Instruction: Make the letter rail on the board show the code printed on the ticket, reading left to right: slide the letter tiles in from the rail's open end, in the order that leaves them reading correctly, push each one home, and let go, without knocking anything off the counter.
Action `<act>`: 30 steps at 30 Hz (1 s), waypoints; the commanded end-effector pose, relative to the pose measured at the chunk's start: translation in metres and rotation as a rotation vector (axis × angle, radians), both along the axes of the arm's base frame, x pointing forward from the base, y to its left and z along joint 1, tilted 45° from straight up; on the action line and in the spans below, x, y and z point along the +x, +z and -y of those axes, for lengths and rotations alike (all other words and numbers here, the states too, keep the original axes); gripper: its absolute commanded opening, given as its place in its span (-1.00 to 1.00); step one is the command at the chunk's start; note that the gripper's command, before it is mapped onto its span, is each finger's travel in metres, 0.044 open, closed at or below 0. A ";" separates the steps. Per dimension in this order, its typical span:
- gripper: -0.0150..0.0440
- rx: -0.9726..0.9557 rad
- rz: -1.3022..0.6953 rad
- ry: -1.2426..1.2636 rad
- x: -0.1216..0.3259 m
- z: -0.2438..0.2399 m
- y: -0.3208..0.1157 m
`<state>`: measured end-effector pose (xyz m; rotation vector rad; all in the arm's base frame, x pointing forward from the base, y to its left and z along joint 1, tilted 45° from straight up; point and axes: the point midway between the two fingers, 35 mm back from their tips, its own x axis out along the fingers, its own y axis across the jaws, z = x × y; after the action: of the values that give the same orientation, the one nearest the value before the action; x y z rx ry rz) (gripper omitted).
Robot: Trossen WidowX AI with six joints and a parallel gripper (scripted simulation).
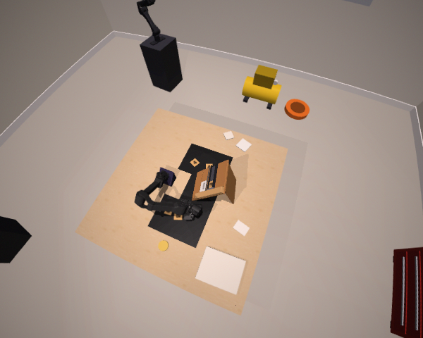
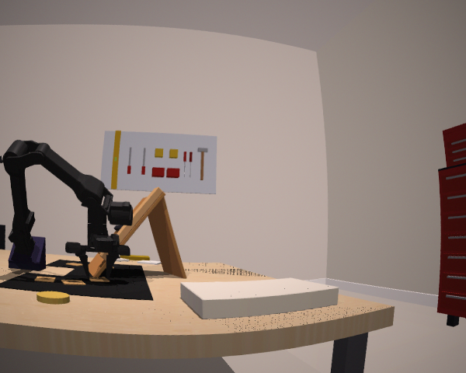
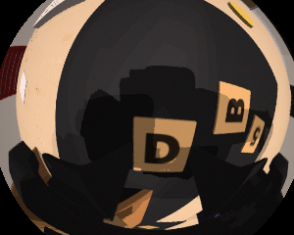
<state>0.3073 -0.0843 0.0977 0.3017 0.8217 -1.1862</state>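
Observation:
My gripper [image 2: 99,277] [image 3: 162,148] is low over the black mat [image 1: 182,234] [image 2: 129,289] [image 3: 162,39], near the D tile [image 2: 99,280] [image 3: 139,129], which lies on the mat. The B tile [image 2: 73,282] [image 3: 241,92] and a tile reading like S [image 2: 45,279] [image 3: 248,142] lie beside it. Two more tiles lie at the mat's far end, one of them [image 1: 194,162] near the wooden board [image 1: 201,176] [image 2: 144,208]. The board leans beside the gripper and bears the dark rail [image 1: 213,174] and the white ticket [image 1: 203,186]. The ticket's code is too small to read.
A yellow disc [image 1: 163,245] [image 2: 53,297] and a thick white slab [image 1: 221,270] [image 2: 261,293] lie near the counter's front edge. White cards [image 1: 241,227] [image 1: 244,144] lie beyond the board. The arm's dark blue base [image 1: 170,176] [image 2: 36,255] stands beside the mat.

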 end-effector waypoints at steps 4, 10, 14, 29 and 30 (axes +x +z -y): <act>-0.49 0.000 0.002 -0.004 -0.001 -0.004 0.004; -0.49 0.000 0.002 -0.004 -0.001 -0.009 0.007; -0.49 0.001 0.002 -0.004 -0.002 -0.012 0.009; -0.49 0.013 0.012 0.005 -0.001 -0.024 0.015; -0.49 0.022 0.028 0.012 0.002 -0.027 0.016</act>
<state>0.3057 -0.0617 0.1121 0.3085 0.8213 -1.1778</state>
